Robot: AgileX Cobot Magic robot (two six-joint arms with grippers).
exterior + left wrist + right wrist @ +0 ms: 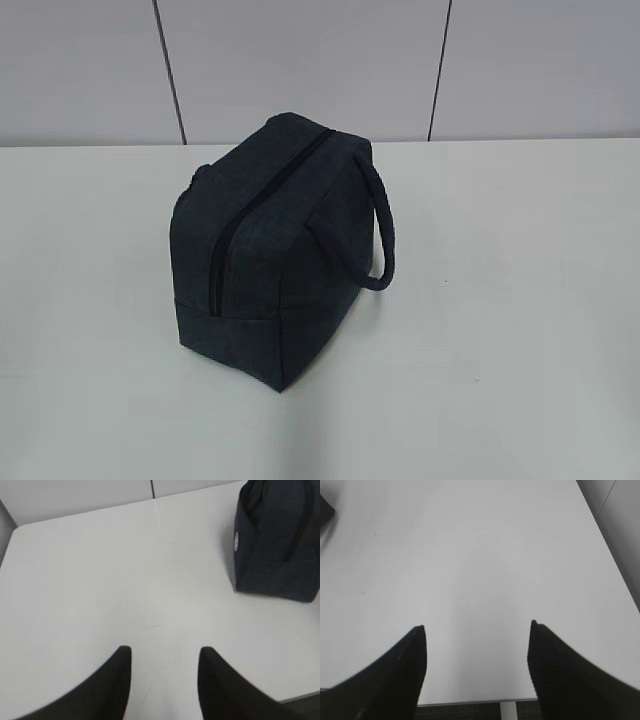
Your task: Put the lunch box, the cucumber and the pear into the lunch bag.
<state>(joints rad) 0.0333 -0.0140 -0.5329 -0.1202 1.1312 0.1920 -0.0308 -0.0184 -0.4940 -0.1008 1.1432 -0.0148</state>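
In the exterior view, the lunch bag stands zipped on the table; soft fabric, so you should take its padded handle. Left wrist view: left pincer released, empty, bag at right. Right wrist view: right pincer wide, empty.

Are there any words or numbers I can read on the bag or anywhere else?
No readable words or numbers anywhere.
The lunch bag has a small round pale patch on its end, seen in the left wrist view: too blurred to tell if it carries any text.
The white table and the wall behind show no writing.
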